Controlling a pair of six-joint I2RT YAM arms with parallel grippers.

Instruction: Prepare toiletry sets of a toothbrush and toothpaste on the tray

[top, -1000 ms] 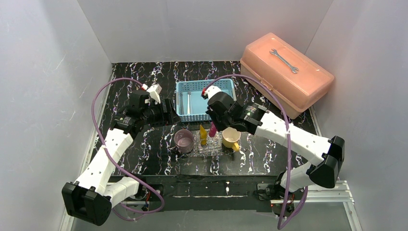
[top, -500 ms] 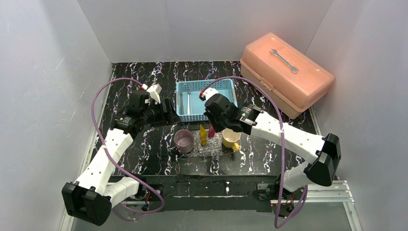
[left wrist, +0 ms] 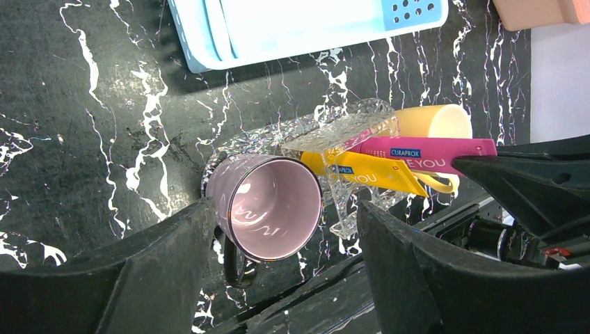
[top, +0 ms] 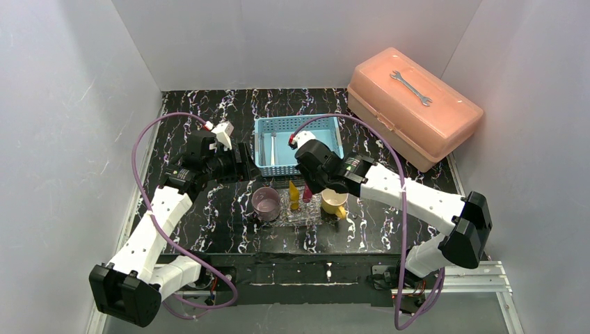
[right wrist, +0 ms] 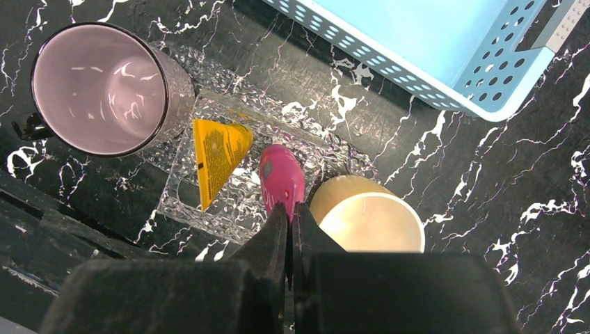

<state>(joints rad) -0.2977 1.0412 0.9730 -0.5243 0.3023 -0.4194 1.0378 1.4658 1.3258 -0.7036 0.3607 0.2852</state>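
**Tubes at the tray, brushes not moved yet**

Pink Curaprox tube [right wrist: 280,177] is upright over the clear glittery tray [right wrist: 179,198], cap end down. I can't tell if it's touching or just above. Right gripper [right wrist: 291,207] is pinched fully together on the tube's flat tail, as far as its wrist view shows. Yellow tube [right wrist: 217,154] is on the tray just beside it, tilted, with nothing holding it. Toothpaste half looks nearly done: one tube placed, one waiting to be let go.

Left to do: two pale toothbrushes [top: 268,147] lie in the blue mesh basket [top: 320,139], along its left side. None are on the tray. Left gripper [left wrist: 285,204] hangs wide apart with nothing in it, just off the basket's left edge. My guess is it's best placed for the brushes.

Room is tight. Purple cup [top: 266,203] and yellow cup [top: 334,200] sit at the tray's two ends, close to the tubes. Can't tell if they're on the tray or just off it. Basket is just behind the tray, and the table [top: 209,118] front edge is near on the other side. The only free tray surface is the strip between the cups. Straight up looks like the clean exit for the right arm. Peach toolbox [top: 445,118] with a wrench [top: 410,88] on it is in the far right corner, well apart.
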